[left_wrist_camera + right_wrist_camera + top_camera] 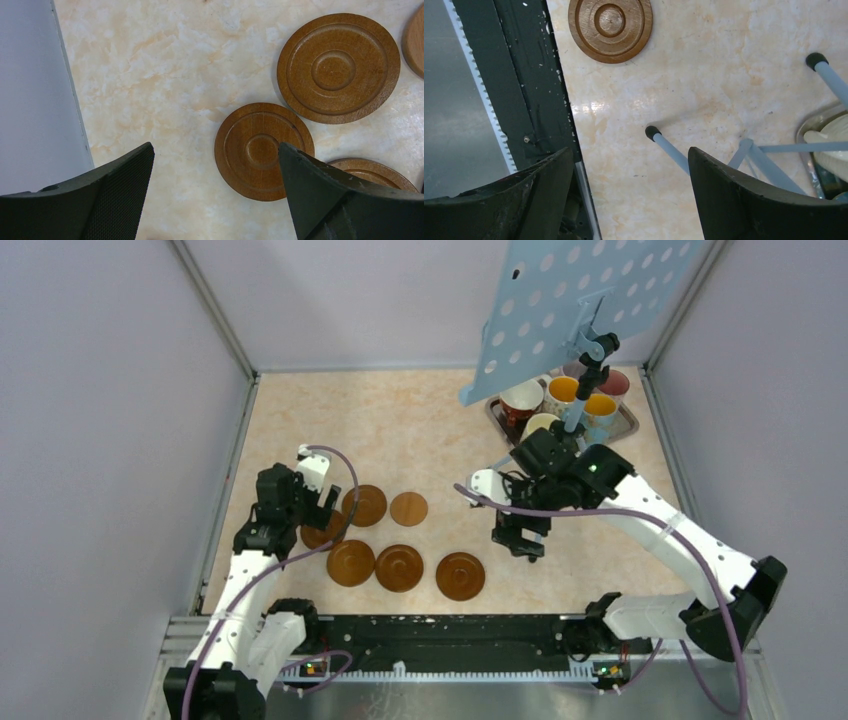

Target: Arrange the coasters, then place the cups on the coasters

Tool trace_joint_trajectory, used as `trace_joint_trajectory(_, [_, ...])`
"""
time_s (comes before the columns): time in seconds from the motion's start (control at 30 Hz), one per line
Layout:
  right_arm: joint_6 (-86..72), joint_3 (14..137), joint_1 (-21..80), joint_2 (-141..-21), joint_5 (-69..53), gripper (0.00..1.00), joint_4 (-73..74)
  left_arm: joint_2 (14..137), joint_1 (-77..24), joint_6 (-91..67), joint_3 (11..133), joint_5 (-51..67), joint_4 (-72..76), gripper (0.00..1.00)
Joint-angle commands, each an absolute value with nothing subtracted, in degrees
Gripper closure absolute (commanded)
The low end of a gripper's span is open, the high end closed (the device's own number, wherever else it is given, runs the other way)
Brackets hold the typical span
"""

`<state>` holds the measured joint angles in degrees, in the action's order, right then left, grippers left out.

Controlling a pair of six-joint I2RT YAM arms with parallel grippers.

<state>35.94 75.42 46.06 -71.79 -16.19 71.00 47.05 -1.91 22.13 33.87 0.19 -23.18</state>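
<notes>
Coaster (260, 150) below left pincer (215, 147) (spread wide, empty); right pincer (630, 150) likewise spread, empty

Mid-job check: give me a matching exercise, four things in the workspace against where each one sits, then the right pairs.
Things:
1. lighter brown round wooden coaster
2. rectangular silver metal tray
3. pale blue perforated panel
4. dark brown round wooden coaster in the right wrist view

Places:
A. far right corner, holding the ceramic mugs
B. right end of the near row
C. tilted overhead, covering part of the tray
D. right end of the far row

Pairs: 1-D, 2-A, 3-C, 4-B
</notes>
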Motion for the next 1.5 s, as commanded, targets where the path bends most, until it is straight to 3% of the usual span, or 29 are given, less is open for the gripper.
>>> trace_joint_trajectory(0.0, [36.63, 78.14, 50.47, -76.55, -10.29, 0.16, 68.05, 47.46, -1.63, 20.73, 36.65, 0.53, -21.81, 0.01])
trace_joint_trajectory(0.4, [31.72, 93.9, 53.54, -95.32, 6.02, 0.2, 58.24, 45.69, -1.63, 19.03, 37.0, 2.9, -23.09, 0.01])
trace_joint_trajectory(0.73, [32.86, 97.02, 52.98, -105.96, 19.78, 0.27, 52.88, 46.49, -1.59, 20.15, 37.14, 2.19, -24.34, 0.01])
trace_joint_trajectory(0.93, [30.4, 98.7, 49.33, -111.04, 19.82, 0.35, 51.48, 47.71, -1.58, 19.05, 38.79, 2.9, -25.74, 0.01])
trace_joint_trajectory(1.23, [30.26, 97.2, 45.85, -112.79, 24.71, 0.55, 43.33, 48.0, -1.59, 17.41, 39.31, 2.75, -24.36, 0.01])
trace_joint_trajectory(1.4, [32.73, 93.16, 45.74, -112.02, 30.5, 0.85, 34.43, 48.11, -1.6, 17.44, 38.73, 3.24, -23.74, 0.01])
trace_joint_trajectory(1.47, [33.7, 92.22, 45.78, -112.39, 31.82, 0.92, 32.2, 48.28, -1.58, 17.46, 38.53, 3.25, -23.64, 0.01])
